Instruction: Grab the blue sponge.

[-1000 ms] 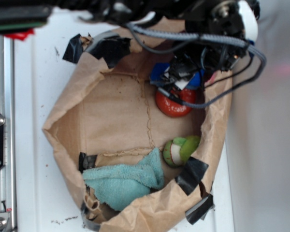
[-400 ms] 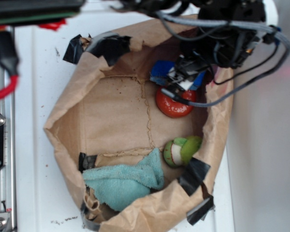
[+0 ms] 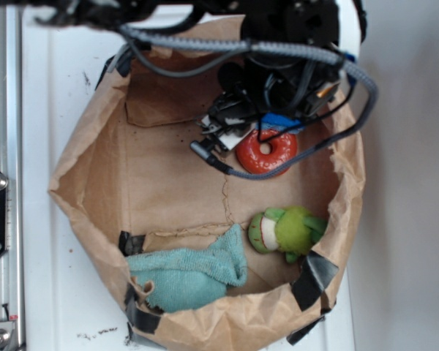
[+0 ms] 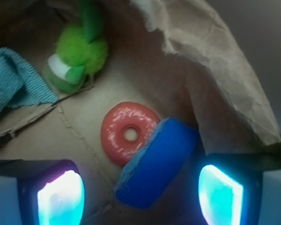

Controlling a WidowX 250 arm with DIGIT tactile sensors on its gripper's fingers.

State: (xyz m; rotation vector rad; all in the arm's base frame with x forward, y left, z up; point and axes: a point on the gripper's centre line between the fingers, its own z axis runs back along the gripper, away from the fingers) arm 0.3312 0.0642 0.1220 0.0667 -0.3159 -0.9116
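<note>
Blue foam sponge (image 4: 157,166), thick block, frayed pale edge, leaning on glossy red ring (image 4: 127,131) | gripper (image 4: 140,194) spread wide, sponge between fingers, ungrasped | crinkled paper bag (image 4: 210,42) | fuzzy green toy (image 4: 79,51) | teal terry cloth (image 4: 11,79)

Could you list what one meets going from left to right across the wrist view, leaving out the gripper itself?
Teal cloth → green plush toy → red ring → blue sponge, which leans on the ring's right edge → crumpled brown paper bag wall.
</note>
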